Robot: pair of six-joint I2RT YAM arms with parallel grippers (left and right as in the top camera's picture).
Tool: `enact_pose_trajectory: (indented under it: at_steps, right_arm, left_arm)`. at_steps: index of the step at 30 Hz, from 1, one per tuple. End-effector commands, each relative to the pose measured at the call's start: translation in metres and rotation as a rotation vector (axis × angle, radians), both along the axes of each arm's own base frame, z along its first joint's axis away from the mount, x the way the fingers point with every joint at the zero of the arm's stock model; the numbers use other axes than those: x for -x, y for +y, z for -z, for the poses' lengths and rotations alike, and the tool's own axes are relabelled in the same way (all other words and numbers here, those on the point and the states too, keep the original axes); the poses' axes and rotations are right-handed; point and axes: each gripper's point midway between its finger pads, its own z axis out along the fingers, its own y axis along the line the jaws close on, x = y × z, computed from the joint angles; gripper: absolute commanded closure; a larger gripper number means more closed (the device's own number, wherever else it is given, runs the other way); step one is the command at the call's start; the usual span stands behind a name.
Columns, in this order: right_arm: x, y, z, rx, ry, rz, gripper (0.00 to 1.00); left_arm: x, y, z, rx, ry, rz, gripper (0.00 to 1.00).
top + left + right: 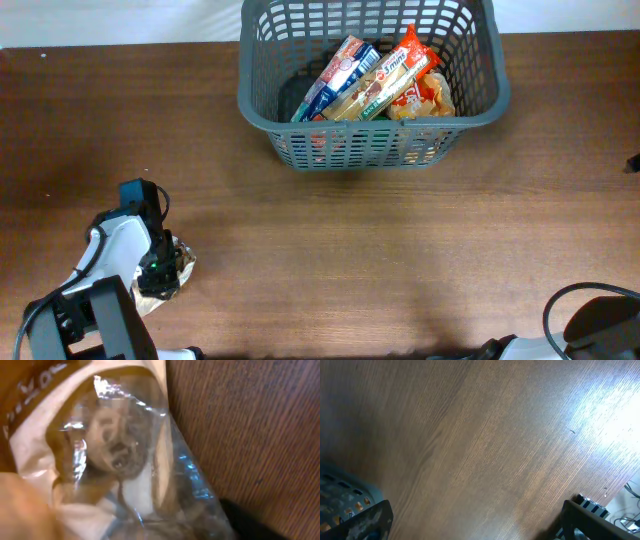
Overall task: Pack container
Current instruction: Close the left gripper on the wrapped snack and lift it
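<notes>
The container, a dark grey slotted basket (370,125), stands at the table's far middle and holds several snack packets (375,80). A beige bag with a clear window (176,272) lies on the table at the front left. My left gripper (158,268) is down on it. In the left wrist view the bag (115,450) fills the frame between my jaws (150,530); one dark finger shows wide at the lower right, so the jaws look open around the bag. My right gripper (480,525) is open and empty above bare table, with a basket corner (345,492) at its left.
The table is brown wood (400,250). My right arm's base and cable (595,320) sit at the front right corner. A white surface lies beyond the table's far edge.
</notes>
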Motion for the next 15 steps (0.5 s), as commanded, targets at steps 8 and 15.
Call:
enact_pose_trajectory:
  at_steps: [8, 15]
  right_arm:
    - [0.0026, 0.0001, -0.0032, 0.006, -0.008, 0.016, 0.02]
    - [0.0027, 0.0001, -0.0032, 0.006, -0.008, 0.016, 0.01]
  left_arm:
    - [0.0067, -0.0015, 0.0055, 0.014, 0.026, -0.001, 0.98]
    - [-0.0005, 0.0000, 0.0013, 0.026, 0.030, 0.143, 0.98]
